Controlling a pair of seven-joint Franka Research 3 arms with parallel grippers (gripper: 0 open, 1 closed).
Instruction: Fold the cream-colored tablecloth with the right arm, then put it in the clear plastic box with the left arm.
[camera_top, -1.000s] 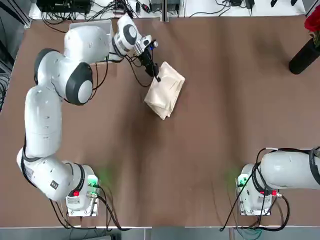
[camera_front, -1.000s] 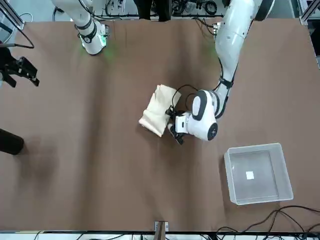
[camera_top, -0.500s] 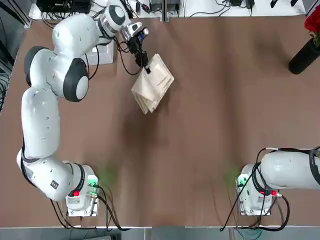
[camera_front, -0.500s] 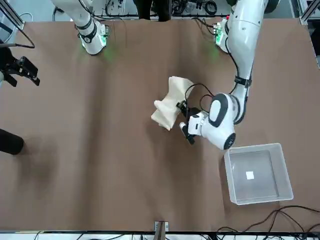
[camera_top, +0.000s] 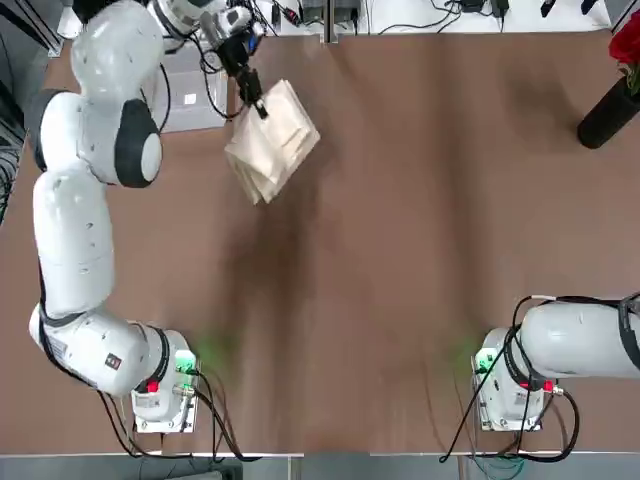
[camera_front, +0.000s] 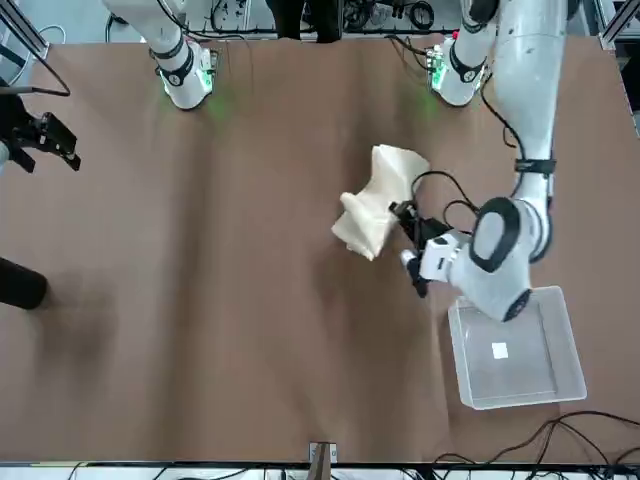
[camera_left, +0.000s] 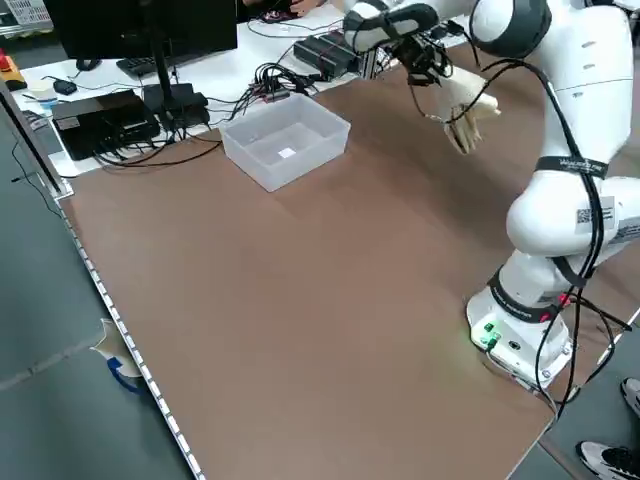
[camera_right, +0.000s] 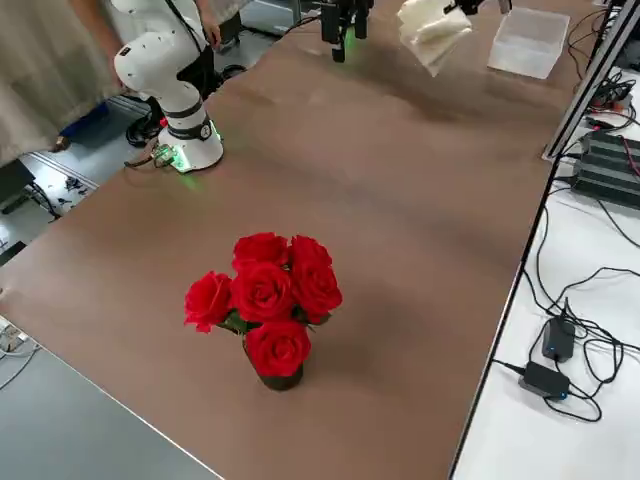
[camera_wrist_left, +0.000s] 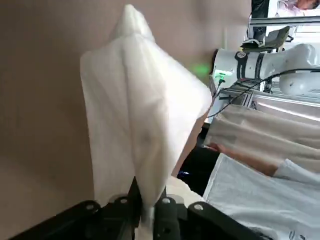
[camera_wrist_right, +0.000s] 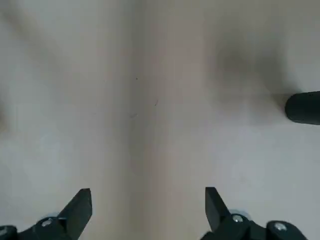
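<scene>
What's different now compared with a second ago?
The left gripper, still shut on the folded cream-colored tablecloth, has carried it through the air toward the clear plastic box, not yet over it. The box and the parked, open right gripper stayed put.

- The cream-colored tablecloth (camera_top: 272, 142) is soft, matt woven cloth, folded in layers, with gentle creases.
- The clear plastic box (camera_front: 520, 350) is thin translucent plastic, smooth and slightly glossy, whitish at its walls.
- The worktop (camera_top: 420, 250) has a matt brown surface, smooth and even, with faint lengthwise streaks.
- The left hand (camera_top: 252, 98) has black matt plastic-looking fingers; the arm shell behind it is glossy white with black joint bands.
- The roses (camera_right: 263, 300) beside the worktop's edge look velvety red.
</scene>
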